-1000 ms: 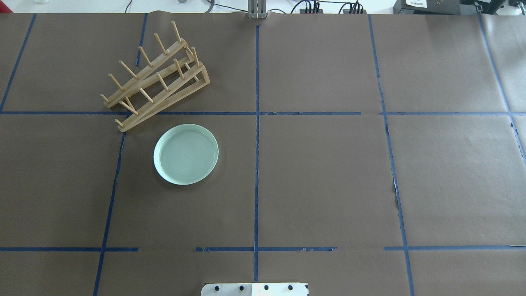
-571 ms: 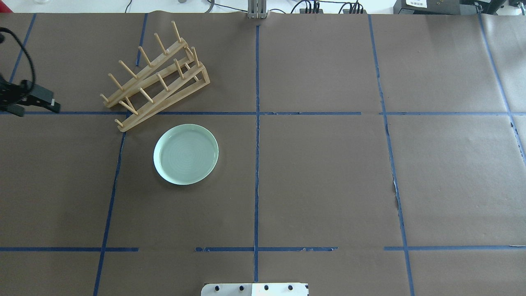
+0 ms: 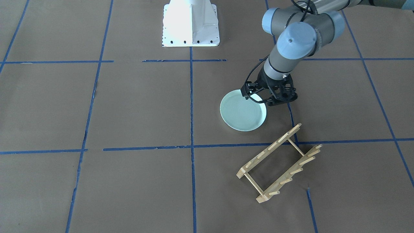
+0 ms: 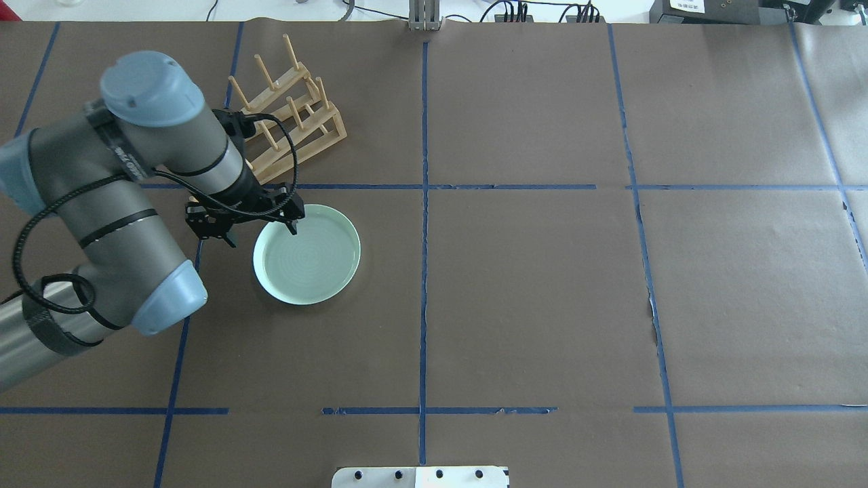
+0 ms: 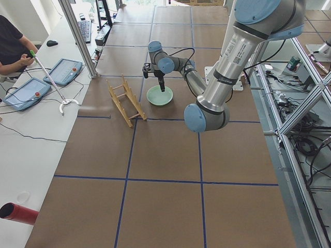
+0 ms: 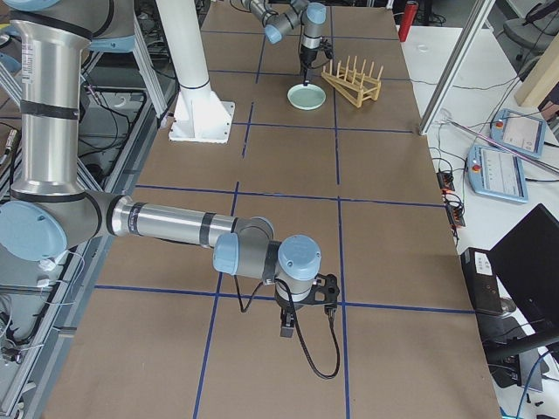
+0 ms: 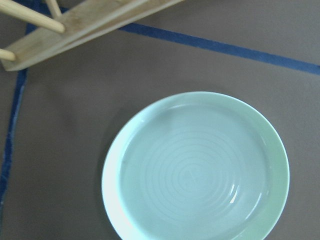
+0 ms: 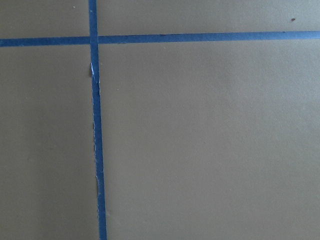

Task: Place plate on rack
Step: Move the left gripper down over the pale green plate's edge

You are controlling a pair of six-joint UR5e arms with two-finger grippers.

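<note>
The pale mint-green plate (image 4: 315,261) lies flat on the brown table, just in front of the light-wood rack (image 4: 308,129). It also shows in the front view (image 3: 241,113) and fills the left wrist view (image 7: 195,170). The rack (image 3: 279,161) stands upright and holds nothing; one rail crosses the top of the left wrist view (image 7: 90,22). My left gripper (image 4: 261,232) is open and points down over the plate's left rim, with one finger over the plate and one outside it. My right gripper (image 6: 306,319) shows only in the exterior right view, low over bare table, so I cannot tell its state.
The white robot base (image 3: 190,22) stands at the near middle edge. My left arm (image 4: 135,203) covers the rack's left half in the overhead view. An operator (image 5: 13,46) and tablets (image 5: 62,70) are beyond the far edge. Blue tape lines cross the paper.
My left arm has swung in from the left edge to the plate's left rim. It now hides part of the rack. Plate and rack have not moved.
</note>
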